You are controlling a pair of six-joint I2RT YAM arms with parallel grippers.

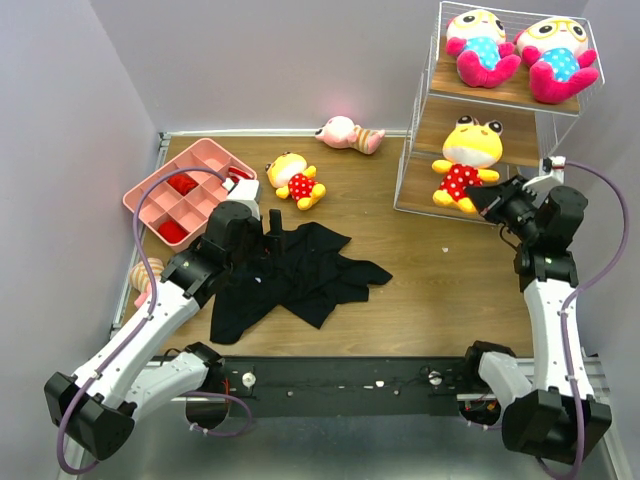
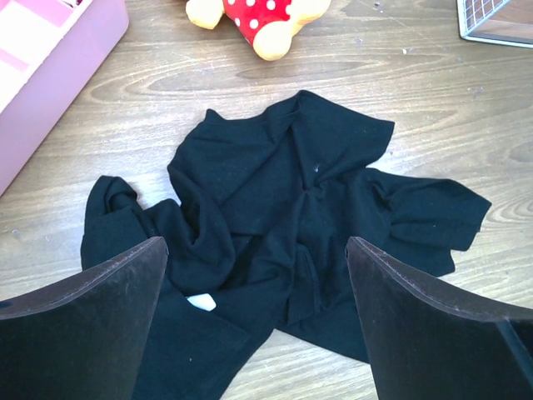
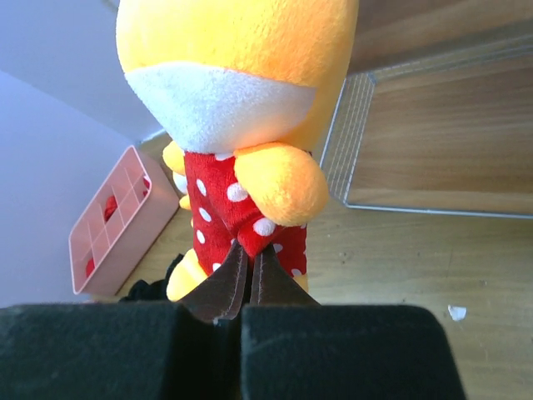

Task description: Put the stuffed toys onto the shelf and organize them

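Two blue-dotted stuffed toys (image 1: 480, 48) (image 1: 553, 58) lie on the top board of the white wire shelf (image 1: 425, 95). My right gripper (image 1: 492, 200) (image 3: 250, 250) is shut on the red dotted body of a yellow toy (image 1: 464, 160) (image 3: 241, 108), which is upright at the front of the shelf's lower tiers. A second yellow toy (image 1: 295, 180) (image 2: 258, 21) lies on the table. By the back edge lies a pink striped toy (image 1: 350, 133). Another pink toy (image 1: 141, 276) peeks out behind my left arm. My left gripper (image 1: 272, 228) (image 2: 256, 250) stands open over the black garment (image 2: 283, 192).
The black garment (image 1: 300, 270) is spread across the table's middle. A pink compartment tray (image 1: 185, 195) (image 2: 42, 75) (image 3: 117, 225) with red items sits at the back left. The shelf's lower corner (image 2: 491, 25) shows at the far right of the left wrist view.
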